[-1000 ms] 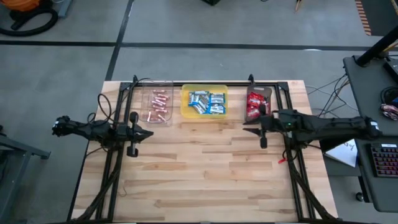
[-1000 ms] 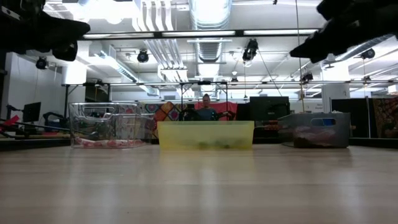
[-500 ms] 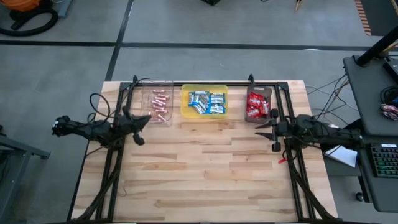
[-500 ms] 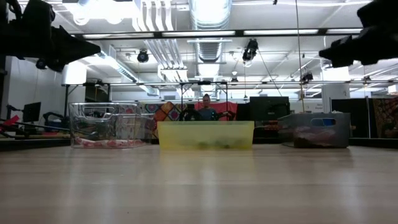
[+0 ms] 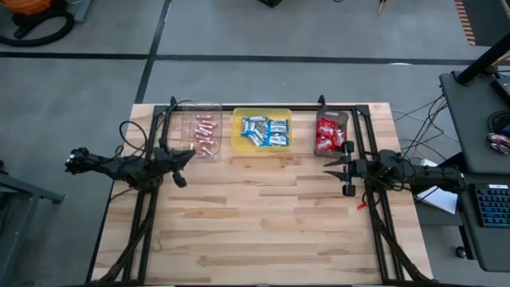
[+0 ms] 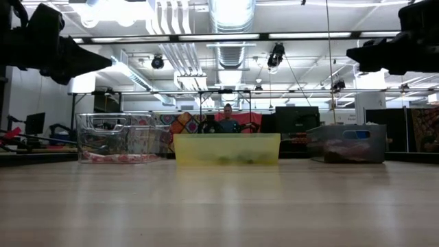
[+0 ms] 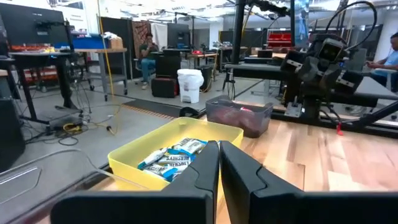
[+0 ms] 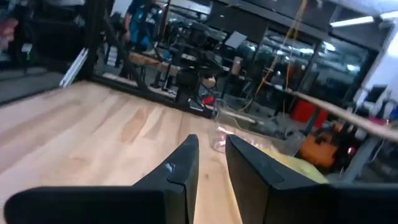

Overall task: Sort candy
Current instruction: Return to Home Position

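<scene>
The candy lies sorted in three trays along the table's far edge. Pinkish sticks (image 5: 204,135) are in the clear tray (image 5: 194,114), blue-and-white bars (image 5: 264,131) in the yellow tray (image 5: 237,131), and red packets (image 5: 326,137) in the dark tray (image 5: 343,119). My left gripper (image 5: 190,155) hovers shut just near of the clear tray and points toward the table's right. My right gripper (image 5: 328,166) hovers near of the dark tray, points left, and stands open by a narrow gap (image 8: 211,155). Both are held well above the wood (image 6: 103,62) (image 6: 353,53).
Dark frame rails (image 5: 145,199) (image 5: 374,215) run along the table's left and right sides. The bare wood (image 5: 263,215) in the middle and near half is free room. A desk with a keyboard (image 5: 494,203) stands off the right edge. A person (image 6: 227,113) sits far behind the table.
My right arm has drawn back toward the table's right edge and sunk a little, and its gripper has rolled about the wrist. My left gripper has also rolled about its wrist and shifted slightly toward the far edge. The candy and trays have stayed where they were.
</scene>
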`<action>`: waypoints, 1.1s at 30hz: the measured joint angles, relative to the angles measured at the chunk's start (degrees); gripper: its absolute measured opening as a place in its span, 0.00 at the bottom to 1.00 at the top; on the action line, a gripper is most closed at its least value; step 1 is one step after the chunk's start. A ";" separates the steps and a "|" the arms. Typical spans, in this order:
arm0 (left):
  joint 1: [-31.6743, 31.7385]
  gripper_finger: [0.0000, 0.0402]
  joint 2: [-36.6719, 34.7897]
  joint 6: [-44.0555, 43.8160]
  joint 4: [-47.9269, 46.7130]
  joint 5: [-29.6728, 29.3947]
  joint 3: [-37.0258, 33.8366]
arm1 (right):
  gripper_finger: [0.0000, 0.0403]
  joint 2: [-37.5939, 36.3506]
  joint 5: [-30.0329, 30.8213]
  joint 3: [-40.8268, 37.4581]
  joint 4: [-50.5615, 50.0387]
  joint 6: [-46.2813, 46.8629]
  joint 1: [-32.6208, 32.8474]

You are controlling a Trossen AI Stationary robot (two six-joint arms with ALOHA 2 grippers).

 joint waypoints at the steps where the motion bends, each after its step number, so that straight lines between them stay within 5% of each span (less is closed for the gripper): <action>1: 0.02 0.00 0.11 0.00 0.00 -0.02 0.00 | 0.19 0.00 -0.74 -0.02 -0.23 -1.73 0.00; 9: 0.00 0.00 1.19 0.06 0.04 -0.04 0.00 | 0.16 0.14 -0.98 -0.04 -1.47 -2.66 0.00; 20: 0.01 0.00 2.30 0.07 0.07 -0.04 0.00 | 0.19 2.08 -0.55 -0.09 -1.79 30.13 0.00; 33: 0.00 0.00 3.37 0.07 0.03 -0.05 0.00 | 0.18 -0.85 4.51 -0.11 -2.78 22.32 5.70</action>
